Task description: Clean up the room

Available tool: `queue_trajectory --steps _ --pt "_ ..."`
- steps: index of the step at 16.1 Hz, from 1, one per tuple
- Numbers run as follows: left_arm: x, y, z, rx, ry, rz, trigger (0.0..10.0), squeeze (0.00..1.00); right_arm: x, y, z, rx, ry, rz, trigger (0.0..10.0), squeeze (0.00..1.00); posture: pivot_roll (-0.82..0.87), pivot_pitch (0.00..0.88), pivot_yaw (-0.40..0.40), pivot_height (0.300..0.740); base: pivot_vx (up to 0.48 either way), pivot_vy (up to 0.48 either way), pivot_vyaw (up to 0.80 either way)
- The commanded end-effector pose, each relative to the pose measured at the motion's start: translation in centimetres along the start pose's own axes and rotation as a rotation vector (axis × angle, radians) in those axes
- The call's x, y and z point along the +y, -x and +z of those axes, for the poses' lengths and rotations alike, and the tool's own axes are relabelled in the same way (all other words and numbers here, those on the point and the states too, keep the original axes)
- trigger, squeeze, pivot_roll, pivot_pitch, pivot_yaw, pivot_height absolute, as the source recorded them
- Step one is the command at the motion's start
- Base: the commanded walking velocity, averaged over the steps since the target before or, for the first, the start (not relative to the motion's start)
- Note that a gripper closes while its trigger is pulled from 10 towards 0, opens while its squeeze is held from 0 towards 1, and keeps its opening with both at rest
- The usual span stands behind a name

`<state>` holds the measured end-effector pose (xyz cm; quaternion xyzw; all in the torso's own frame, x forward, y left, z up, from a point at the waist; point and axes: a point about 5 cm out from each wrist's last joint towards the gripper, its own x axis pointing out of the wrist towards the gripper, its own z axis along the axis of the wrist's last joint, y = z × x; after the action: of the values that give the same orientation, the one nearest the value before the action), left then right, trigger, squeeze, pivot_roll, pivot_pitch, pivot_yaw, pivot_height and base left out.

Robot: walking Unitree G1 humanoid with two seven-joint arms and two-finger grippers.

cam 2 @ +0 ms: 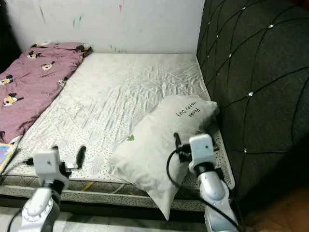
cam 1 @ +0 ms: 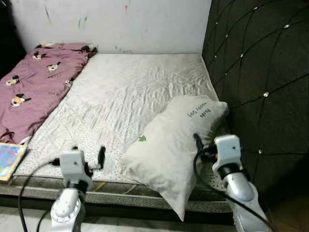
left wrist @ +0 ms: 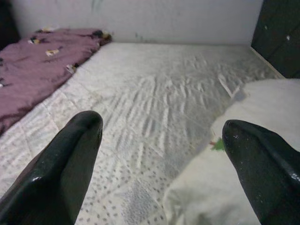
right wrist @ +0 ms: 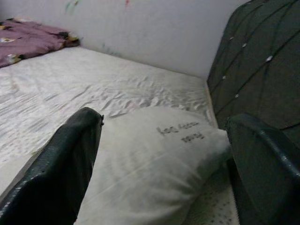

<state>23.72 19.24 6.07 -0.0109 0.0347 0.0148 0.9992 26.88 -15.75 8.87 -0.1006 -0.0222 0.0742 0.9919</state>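
A white pillow (cam 1: 169, 145) with dark lettering and a small green mark lies slanted on the near right part of the bare mattress (cam 1: 130, 92), its lower corner hanging over the front edge. My right gripper (right wrist: 161, 154) is open at the pillow's near right side, its fingers wide apart with the pillow between and ahead of them; one black finger (cam 1: 198, 141) lies against the pillow. My left gripper (cam 1: 88, 153) is open and holds nothing, hovering over the mattress's front edge to the left of the pillow. A mauve blanket (cam 1: 36, 79) with cartoon prints lies crumpled along the left side.
A dark quilted headboard (cam 1: 260, 72) rises along the mattress's right side. A white wall (cam 1: 120, 24) with small marks closes the far end. A colourful book (cam 1: 8, 160) sits at the near left corner. The floor runs below the bed's front edge.
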Motion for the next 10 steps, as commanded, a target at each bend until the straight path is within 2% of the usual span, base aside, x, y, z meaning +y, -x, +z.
queue_trajectory --steps 1,4,6,10 --pt "0.0 -0.6 0.8 -0.031 -0.013 -0.008 10.0 0.00 0.8 -0.4 0.6 -0.023 -0.005 0.030 10.0 0.00 0.04 0.000 0.029 0.740 0.000 0.000 0.00" --pt "-0.3 -0.8 1.1 -0.041 -0.005 0.000 10.0 0.00 0.8 -1.0 0.7 -0.021 -0.006 0.035 10.0 0.00 0.06 0.000 0.003 0.740 0.000 0.000 0.00" --pt "-1.0 -0.2 0.9 -0.046 0.026 0.025 10.0 0.00 0.9 -1.4 0.8 -0.010 0.015 0.095 10.0 0.00 0.09 0.000 -0.056 0.740 0.000 0.000 0.00" --pt "-0.7 0.6 0.6 -0.047 0.036 0.068 10.0 0.00 1.8 -2.3 0.9 -0.010 0.021 0.153 10.0 0.00 0.13 0.000 -0.090 0.740 0.000 0.000 0.00"
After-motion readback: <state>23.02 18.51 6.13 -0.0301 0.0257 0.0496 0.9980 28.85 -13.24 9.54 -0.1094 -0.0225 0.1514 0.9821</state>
